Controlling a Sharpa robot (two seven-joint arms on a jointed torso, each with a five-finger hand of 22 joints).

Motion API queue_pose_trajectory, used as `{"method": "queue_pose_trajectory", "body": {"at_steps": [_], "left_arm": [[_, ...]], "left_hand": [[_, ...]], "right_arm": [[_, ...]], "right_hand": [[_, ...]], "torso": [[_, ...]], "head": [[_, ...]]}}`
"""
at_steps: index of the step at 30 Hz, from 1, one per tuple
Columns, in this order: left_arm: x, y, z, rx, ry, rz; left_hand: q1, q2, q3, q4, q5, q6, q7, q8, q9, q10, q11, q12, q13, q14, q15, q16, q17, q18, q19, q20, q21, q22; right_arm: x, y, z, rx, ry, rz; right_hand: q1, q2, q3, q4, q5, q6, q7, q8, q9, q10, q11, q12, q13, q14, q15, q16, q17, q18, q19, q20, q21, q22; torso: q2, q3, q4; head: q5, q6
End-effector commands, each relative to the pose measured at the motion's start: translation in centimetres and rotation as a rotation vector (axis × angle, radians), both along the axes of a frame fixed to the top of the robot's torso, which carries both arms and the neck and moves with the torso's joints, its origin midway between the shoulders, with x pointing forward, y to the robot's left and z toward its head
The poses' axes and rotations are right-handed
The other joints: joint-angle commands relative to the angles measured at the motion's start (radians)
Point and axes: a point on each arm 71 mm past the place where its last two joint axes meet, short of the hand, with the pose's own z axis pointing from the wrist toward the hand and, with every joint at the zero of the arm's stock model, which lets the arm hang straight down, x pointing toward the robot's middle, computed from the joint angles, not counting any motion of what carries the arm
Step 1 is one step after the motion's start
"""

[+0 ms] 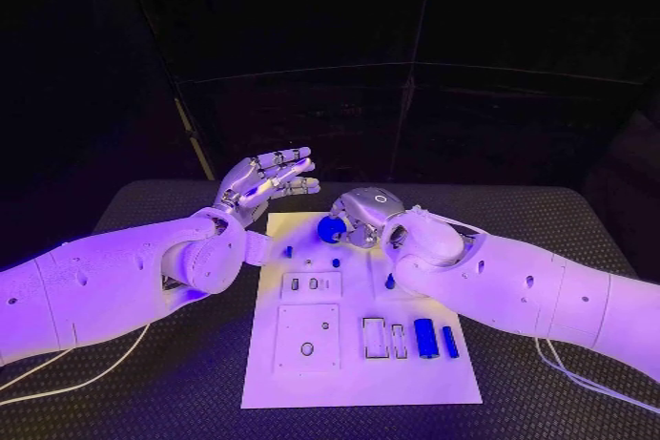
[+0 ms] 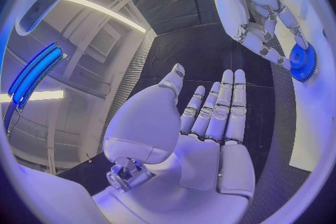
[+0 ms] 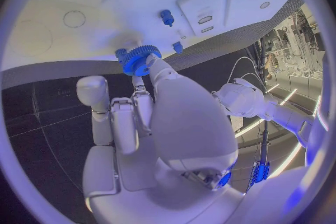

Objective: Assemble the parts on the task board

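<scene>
Two hands worked over the task board (image 1: 360, 387) on the bench (image 1: 165, 206). The right hand (image 1: 369, 216) pinched a blue gear (image 1: 330, 229) in its fingers (image 3: 143, 103) above the board's far end. The left hand (image 1: 264, 184), fingers (image 2: 218, 103) spread, held nothing beside it.

Task board (image 1: 360, 383): near edge open to approach; far end blocked by right hand (image 1: 369, 214) holding blue gear (image 1: 330, 229); left hand (image 1: 264, 182) raised beside it.

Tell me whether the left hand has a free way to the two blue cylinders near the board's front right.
Probably not: the left hand is open, but the right arm lies across the task board just behind the blue cylinders.
</scene>
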Motion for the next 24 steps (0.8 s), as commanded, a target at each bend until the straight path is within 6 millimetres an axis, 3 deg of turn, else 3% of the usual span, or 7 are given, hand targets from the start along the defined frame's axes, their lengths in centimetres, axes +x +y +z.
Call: {"method": "queue_pose_trajectory", "body": {"at_steps": [1,8,24], "left_arm": [[0.1,-0.1,0.1,-0.007,-0.006,-0.012],[0.3,0.0,0.1,-0.006,-0.008,-0.007],[0.4,-0.1,0.1,-0.007,-0.007,-0.011]], "left_hand": [[0.001,0.009,0.000,-0.007,0.004,-0.005,0.108,-0.006,0.000,-0.006,0.003,-0.007,0.000,0.001,0.001,-0.003,-0.002,0.012,-0.004,-0.001,-0.004,-0.001],[0.001,0.010,0.001,-0.007,0.004,-0.004,0.108,-0.006,0.000,-0.004,0.003,-0.007,0.000,0.001,0.001,-0.004,-0.002,0.012,-0.004,-0.001,-0.005,-0.001],[0.001,0.010,0.001,-0.007,0.004,-0.003,0.108,-0.006,0.000,-0.003,0.003,-0.007,0.000,0.002,0.001,-0.004,-0.002,0.012,-0.004,-0.001,-0.005,-0.001]], "right_arm": [[0.1,0.4,-0.1,-0.016,-0.005,0.015],[0.3,1.0,-0.5,-0.025,0.008,0.017],[0.5,1.8,-1.5,-0.053,0.054,0.015]], "right_hand": [[-0.010,-0.003,0.007,0.002,-0.001,0.021,-0.016,-0.001,0.001,0.001,0.005,0.004,-0.001,0.081,-0.006,0.005,0.151,-0.005,0.002,-0.005,0.006,0.001],[-0.014,-0.006,0.012,0.001,-0.004,0.017,-0.014,-0.008,0.000,0.000,0.007,0.002,-0.002,0.081,-0.005,0.005,0.151,-0.005,0.001,-0.004,0.006,0.000],[-0.042,-0.027,0.030,-0.001,-0.038,-0.024,0.003,-0.055,-0.001,-0.028,0.023,-0.026,-0.036,0.080,0.008,0.004,0.147,-0.004,-0.007,0.008,0.000,-0.010]], "torso": [[0.000,0.0008,-0.0005],[-0.001,0.0002,-0.0016],[-0.001,0.0002,-0.0021]], "head": [[-0.002,-0.001],[-0.003,-0.002],[-0.002,-0.005]]}}
